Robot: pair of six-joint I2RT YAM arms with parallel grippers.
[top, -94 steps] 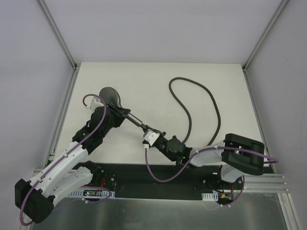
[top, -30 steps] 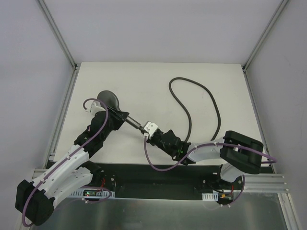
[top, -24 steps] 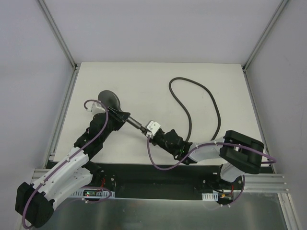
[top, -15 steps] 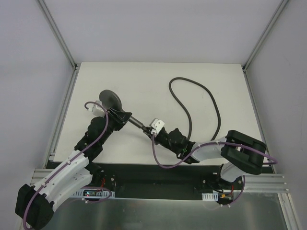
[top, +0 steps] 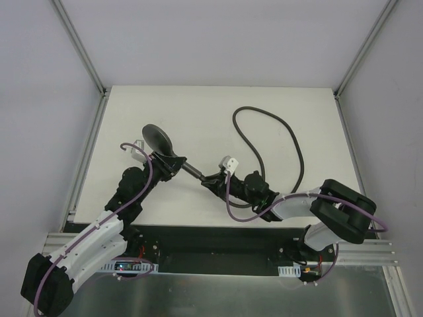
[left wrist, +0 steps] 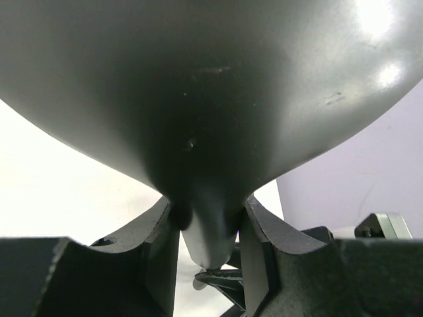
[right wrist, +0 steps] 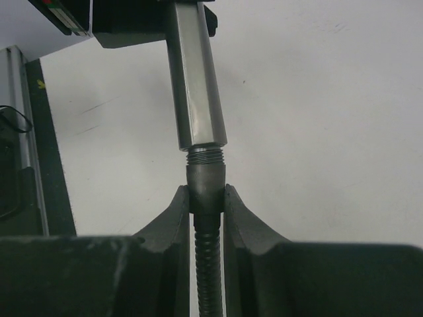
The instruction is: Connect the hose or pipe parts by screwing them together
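The dark grey shower head (top: 158, 137) lies tilted over the table's left half, its straight handle (top: 190, 170) running down-right. My left gripper (top: 169, 162) is shut on the handle's neck just below the round head (left wrist: 211, 99), one finger (left wrist: 160, 241) on each side. The hose fitting (right wrist: 206, 181) sits end-on against the handle's threaded tip (right wrist: 205, 156), a few threads still showing. My right gripper (top: 211, 180) is shut on that fitting, the ribbed hose (right wrist: 210, 264) running back between its fingers. The rest of the hose (top: 264, 125) loops over the right half of the table.
A black base plate (top: 218, 241) and an aluminium rail (top: 370, 254) lie along the near edge. Purple cables (top: 231, 201) hang off both arms. Frame posts (top: 89, 66) stand at the table's back corners, and grey walls close in three sides.
Both grippers and the joined parts have drifted slightly toward the near edge. My right wrist has rolled, its white mount swinging up and right. The shower head has tipped more edge-on.
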